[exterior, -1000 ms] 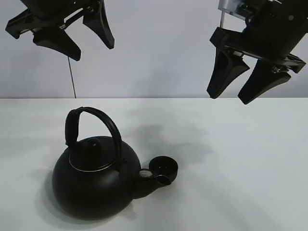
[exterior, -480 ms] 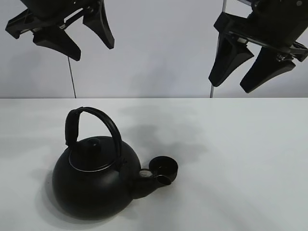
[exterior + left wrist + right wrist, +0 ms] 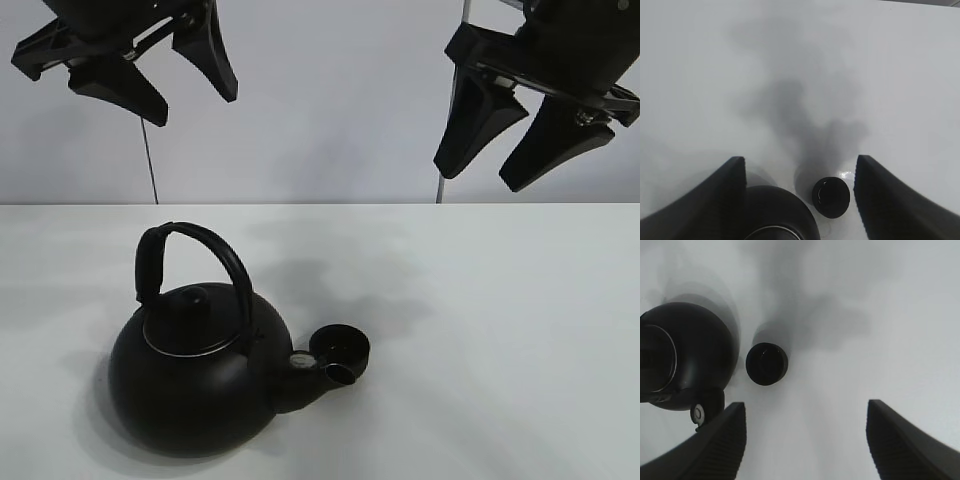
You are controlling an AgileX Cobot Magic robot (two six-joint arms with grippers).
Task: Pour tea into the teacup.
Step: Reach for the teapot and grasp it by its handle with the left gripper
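Observation:
A big round black kettle (image 3: 195, 375) with an arched handle stands upright on the white table, its spout (image 3: 338, 374) pointing right. The small black teacup (image 3: 342, 346) sits just behind the spout tip; it also shows in the left wrist view as the teacup (image 3: 831, 196) and in the right wrist view as the teacup (image 3: 767, 363) beside the kettle (image 3: 685, 355). My left gripper (image 3: 150, 75) hangs open high above the kettle, holding nothing. My right gripper (image 3: 512, 135) hangs open high at the upper right, empty.
The white table (image 3: 500, 330) stretches away to the right and behind the kettle, ending at a pale wall. A thin dark rod (image 3: 149, 165) stands at the back left, and a pale pole (image 3: 440, 190) at the back right.
My right gripper has risen slightly and shifted a little to the right. The left gripper, kettle and teacup have not moved.

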